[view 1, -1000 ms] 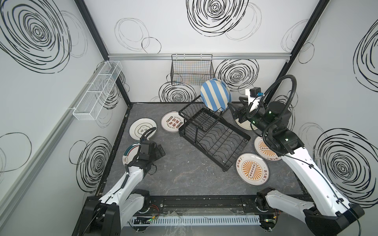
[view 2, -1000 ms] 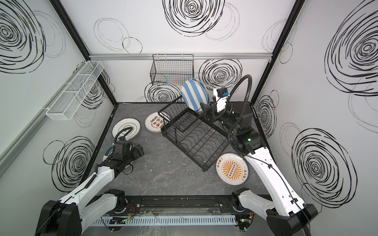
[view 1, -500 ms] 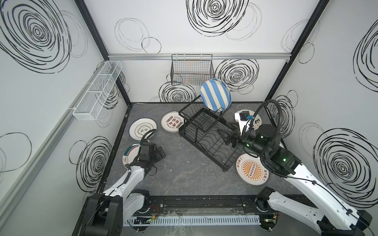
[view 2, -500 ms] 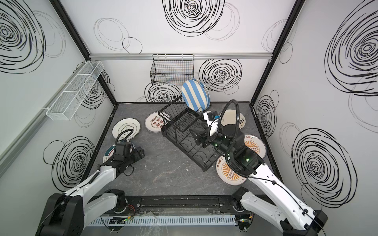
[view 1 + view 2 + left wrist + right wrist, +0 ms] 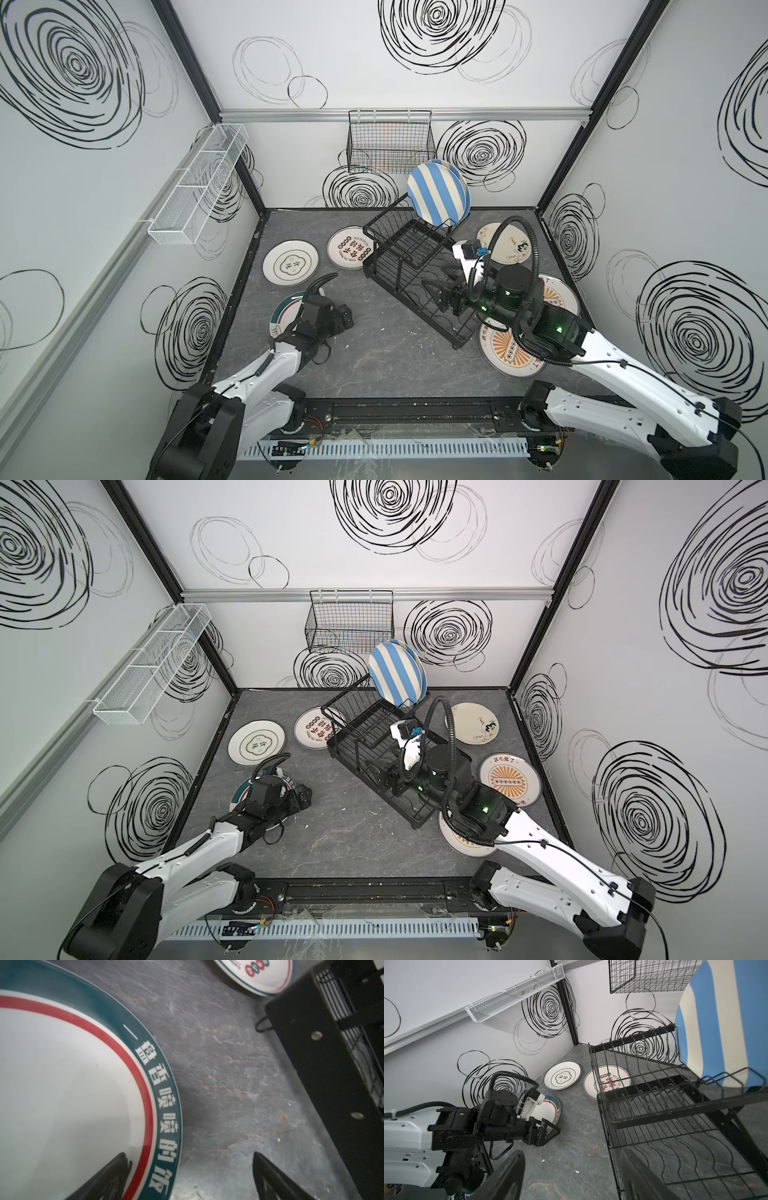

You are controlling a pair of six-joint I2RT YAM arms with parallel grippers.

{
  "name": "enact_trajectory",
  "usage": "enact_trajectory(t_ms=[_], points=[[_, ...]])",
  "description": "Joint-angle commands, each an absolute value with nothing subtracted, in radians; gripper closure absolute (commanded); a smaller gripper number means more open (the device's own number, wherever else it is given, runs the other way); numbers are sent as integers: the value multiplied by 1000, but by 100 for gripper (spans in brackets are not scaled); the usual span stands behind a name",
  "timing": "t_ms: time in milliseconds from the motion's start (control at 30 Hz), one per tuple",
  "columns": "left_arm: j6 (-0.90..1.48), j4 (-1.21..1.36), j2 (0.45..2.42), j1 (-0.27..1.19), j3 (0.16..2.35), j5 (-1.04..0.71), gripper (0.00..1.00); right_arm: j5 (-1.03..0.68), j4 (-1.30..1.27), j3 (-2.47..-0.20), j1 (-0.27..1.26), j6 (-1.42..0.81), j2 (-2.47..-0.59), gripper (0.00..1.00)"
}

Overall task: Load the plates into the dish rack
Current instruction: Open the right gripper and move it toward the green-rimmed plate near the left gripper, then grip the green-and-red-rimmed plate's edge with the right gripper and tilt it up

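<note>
The black wire dish rack stands mid-table. A blue-and-cream striped plate stands upright at the back of its upper shelf. Flat on the table lie a cloud-emblem plate, a character plate, a cream plate and two orange sunburst plates. My left gripper is open and low, one finger over the teal-rimmed plate, one over bare table. My right gripper hovers open and empty at the rack's lower tray.
A black grid basket hangs on the back wall. A long white mesh basket is fixed to the left wall. Bare grey table lies between the arms in front of the rack.
My right gripper has drawn back from beside the striped plate toward the front and left, and now hangs over the rack's lower tray. The left gripper has shifted only slightly.
</note>
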State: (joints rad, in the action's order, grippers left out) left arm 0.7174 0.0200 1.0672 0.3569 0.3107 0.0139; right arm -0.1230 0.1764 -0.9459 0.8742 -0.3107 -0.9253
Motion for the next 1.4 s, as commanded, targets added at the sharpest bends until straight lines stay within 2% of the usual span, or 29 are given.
enact_trajectory(t_ms=[0,200,400,500,633,700,767,833,900,1167,1367], points=[[815,41,1055,446,295,9,4,-108,132,-926,903,-360,-922,24],[838,49,1052,607,344,46,4,-42,140,-860,1001,-466,-905,25],[716,-158,958,628,523,45,4,119,33,-723,1232,-637,-907,25],[619,-330,894,565,650,51,4,230,-27,-682,1347,-723,-972,26],[523,-412,788,288,679,-141,4,308,-155,-643,1419,-832,-1092,25],[469,-422,767,117,664,-256,4,311,-247,-630,1427,-859,-1173,25],[434,-422,784,8,650,-346,4,324,-287,-650,1427,-879,-1262,25],[433,-381,812,-66,620,-470,4,303,-315,-689,1419,-883,-1352,25],[411,-362,836,-111,615,-507,4,284,-298,-747,1402,-918,-1445,26],[402,-287,859,-165,589,-545,4,-14,-466,-787,1232,-936,-1662,28],[405,-278,834,-168,580,-527,4,-121,-490,-877,1164,-914,-1798,28]])
